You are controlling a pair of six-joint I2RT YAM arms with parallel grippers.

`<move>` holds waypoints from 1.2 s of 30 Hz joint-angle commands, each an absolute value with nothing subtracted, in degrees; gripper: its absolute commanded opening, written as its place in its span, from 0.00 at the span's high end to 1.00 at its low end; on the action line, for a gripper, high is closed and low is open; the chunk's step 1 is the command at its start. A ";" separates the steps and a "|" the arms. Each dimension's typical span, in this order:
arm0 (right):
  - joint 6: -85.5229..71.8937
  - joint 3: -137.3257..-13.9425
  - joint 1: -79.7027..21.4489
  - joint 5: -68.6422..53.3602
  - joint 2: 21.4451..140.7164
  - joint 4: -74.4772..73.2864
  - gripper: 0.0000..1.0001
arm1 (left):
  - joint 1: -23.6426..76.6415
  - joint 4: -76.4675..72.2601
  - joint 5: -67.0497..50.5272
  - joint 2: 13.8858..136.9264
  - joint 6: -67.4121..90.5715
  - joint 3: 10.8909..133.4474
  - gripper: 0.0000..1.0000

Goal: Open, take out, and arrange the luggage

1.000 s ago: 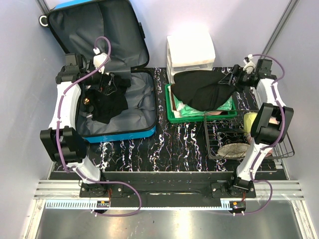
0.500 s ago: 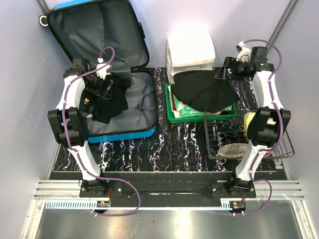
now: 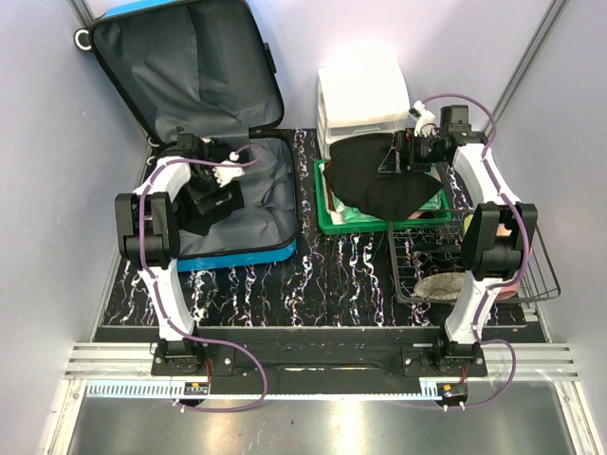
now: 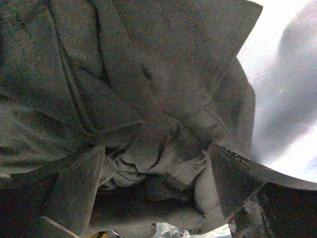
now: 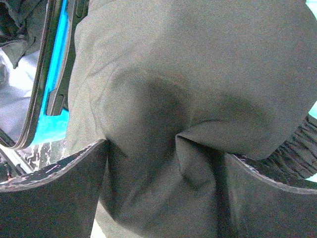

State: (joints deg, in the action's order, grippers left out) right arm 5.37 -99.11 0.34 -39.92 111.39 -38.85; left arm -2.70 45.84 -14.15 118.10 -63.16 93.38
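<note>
The blue luggage (image 3: 237,256) lies open at the left, its grey-lined lid (image 3: 190,66) leaning on the back wall. Black clothes (image 3: 204,213) lie crumpled in its base. My left gripper (image 3: 211,188) hangs low over them. In the left wrist view it (image 4: 156,183) is open, with bunched black cloth (image 4: 148,99) between its fingers. A second black garment (image 3: 379,180) is draped over the green tray (image 3: 379,226). My right gripper (image 3: 396,161) is open at that garment's back right edge. Its fingers (image 5: 59,193) press down on either side of a fold (image 5: 198,163).
A white drawer organiser (image 3: 365,95) stands behind the green tray. A wire basket (image 3: 542,284) holding a few items sits at the right, beside the right arm. The luggage's blue rim (image 5: 59,64) shows at the left of the right wrist view. The tabletop (image 3: 341,275) is black marble.
The left gripper has moved down onto the clothes in the luggage. The right gripper has moved left onto the black garment, whose right edge has drawn in.
</note>
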 commanded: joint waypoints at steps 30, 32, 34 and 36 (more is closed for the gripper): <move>7.65 -108.98 10.55 -32.17 105.12 -41.92 0.00 | -1.05 57.74 -11.52 116.10 -64.60 86.48 0.45; 7.38 -109.51 10.55 -32.43 104.94 -41.92 0.00 | -1.05 58.53 -11.42 116.98 -65.04 87.36 0.57; 7.38 -109.60 10.55 -32.61 104.68 -41.84 0.00 | -0.97 60.81 -13.35 116.72 -65.65 88.32 0.74; 7.29 -109.86 10.55 -32.69 104.59 -41.84 0.00 | -0.97 63.00 -14.76 115.93 -66.09 89.99 0.87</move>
